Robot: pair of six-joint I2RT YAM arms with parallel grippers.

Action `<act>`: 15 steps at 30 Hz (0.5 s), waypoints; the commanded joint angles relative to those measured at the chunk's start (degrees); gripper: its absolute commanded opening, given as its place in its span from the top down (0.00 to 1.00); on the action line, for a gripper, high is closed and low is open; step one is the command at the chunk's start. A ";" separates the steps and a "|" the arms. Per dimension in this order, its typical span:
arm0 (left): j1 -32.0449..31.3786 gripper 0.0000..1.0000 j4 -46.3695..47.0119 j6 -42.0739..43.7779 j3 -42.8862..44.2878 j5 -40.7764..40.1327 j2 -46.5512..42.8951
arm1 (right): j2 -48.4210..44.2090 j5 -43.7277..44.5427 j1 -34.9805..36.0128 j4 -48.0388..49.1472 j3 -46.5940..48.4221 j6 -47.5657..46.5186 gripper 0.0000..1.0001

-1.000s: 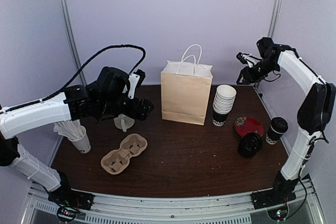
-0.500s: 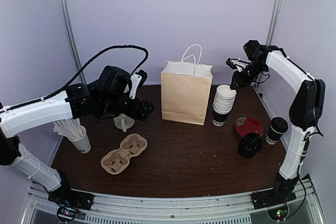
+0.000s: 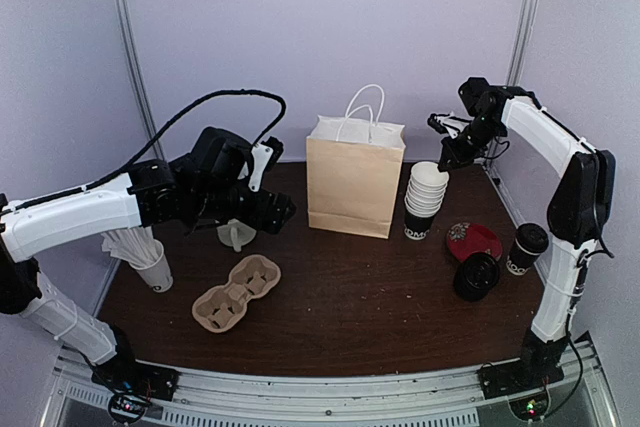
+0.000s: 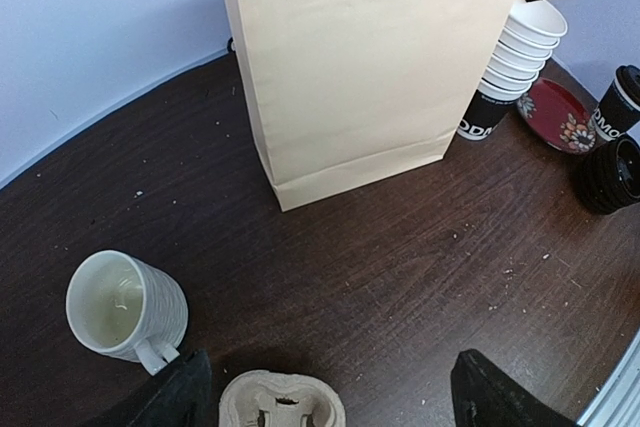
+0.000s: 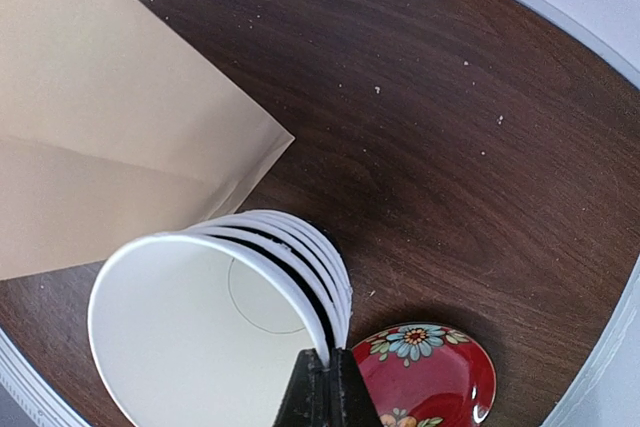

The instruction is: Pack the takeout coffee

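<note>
One takeout coffee, a black paper cup with a black lid (image 3: pixel 526 248), stands at the table's right edge and also shows in the left wrist view (image 4: pixel 620 102). Next to it sits a low black lidded round thing (image 3: pixel 477 276); whether it is a cup I cannot tell. My right gripper (image 3: pixel 441 160) is over a stack of open paper cups (image 3: pixel 427 197), far from the lidded cup. Its jaws (image 5: pixel 327 355) are shut on the rim of the top cup (image 5: pixel 200 347). My left gripper (image 3: pixel 275 209) hangs wide open over the cardboard cup carrier (image 4: pixel 282 402), holding nothing.
A brown paper bag (image 3: pixel 355 179) with white handles stands upright at the back middle. A white ceramic mug (image 4: pixel 125 305) sits left of it. A red flowered saucer (image 5: pixel 430 377) lies right of the cup stack. A white cup of sticks (image 3: pixel 145 257) stands at the far left.
My right arm has moved slightly left and down at the cup stack. Its jaws have closed on the top cup's rim. The left arm has barely moved.
</note>
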 commanded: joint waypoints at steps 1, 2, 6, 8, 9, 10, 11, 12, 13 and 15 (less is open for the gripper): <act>0.35 0.13 0.65 0.71 1.13 0.90 -0.01 | -0.27 0.65 0.43 -0.45 1.71 0.61 1.00; 0.35 0.13 0.59 0.71 1.23 1.00 0.06 | -0.70 0.38 0.44 -0.47 1.87 0.80 1.00; 0.39 0.13 0.64 0.78 1.33 1.01 0.26 | -2.13 -5.77 -0.45 -1.49 4.59 2.51 1.00; 0.39 0.13 0.55 0.80 1.41 1.06 0.44 | -2.96 -5.17 -0.86 -1.42 5.59 2.62 1.00; 0.35 0.13 0.57 0.80 1.46 1.09 0.52 | -3.55 0.18 -0.17 -1.05 5.70 1.21 1.00; 0.35 0.13 0.52 0.80 1.48 1.18 0.66 | -3.91 2.54 -0.28 -1.27 6.09 0.35 1.00; 0.41 0.13 0.52 0.80 1.49 1.24 0.70 | -3.47 -1.67 -1.48 -2.32 7.52 0.55 1.00; 0.36 0.13 0.52 0.74 1.50 1.27 0.77 | -2.74 -4.96 -2.80 -3.51 9.33 1.53 1.00; 0.35 0.13 0.56 0.72 1.44 1.35 0.97 | -2.48 -5.27 -3.34 -3.91 10.41 2.21 1.00; 0.35 0.13 0.57 0.63 1.56 1.65 1.19 | -2.49 -3.38 -3.30 -3.55 10.65 1.39 1.00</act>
